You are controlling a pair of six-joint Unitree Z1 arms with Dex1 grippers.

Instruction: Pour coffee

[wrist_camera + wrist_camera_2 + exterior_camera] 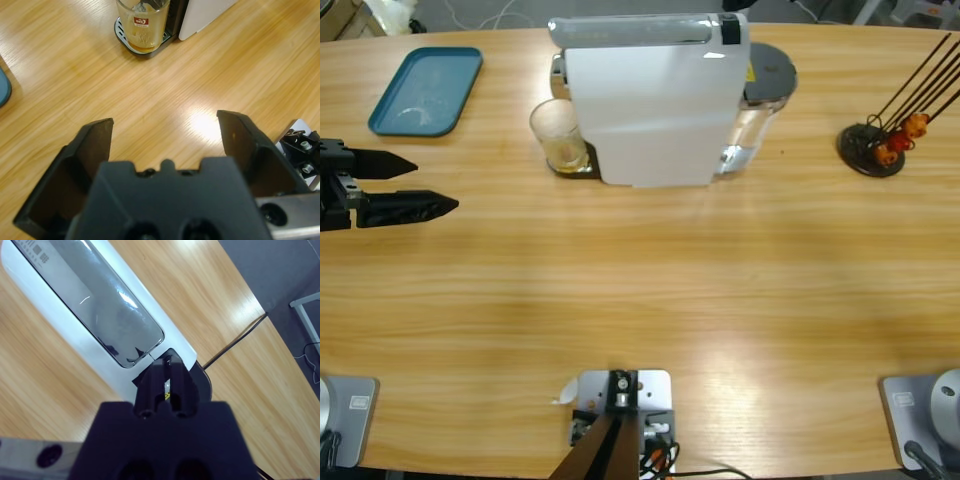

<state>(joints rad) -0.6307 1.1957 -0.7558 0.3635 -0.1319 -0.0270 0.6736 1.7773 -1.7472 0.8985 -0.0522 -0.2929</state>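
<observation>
A clear glass tumbler (560,135) stands on the drip tray at the left side of the white coffee machine (650,110). A shallow layer of amber coffee (142,44) lies in its bottom. My left gripper (420,185) is open low over the table, well left of the glass, and holds nothing. In the left wrist view the glass (143,22) is far ahead of the jaws. My right gripper (168,374) is shut, its tips at the end of the machine's grey top lever (105,305). In the high view only its black tip (730,28) shows.
A teal tray (427,90) lies at the back left. A black stand (872,148) with orange and red ornaments and thin rods is at the back right. The machine's water tank (765,85) sticks out on its right. Bare wood stretches across the near half of the table.
</observation>
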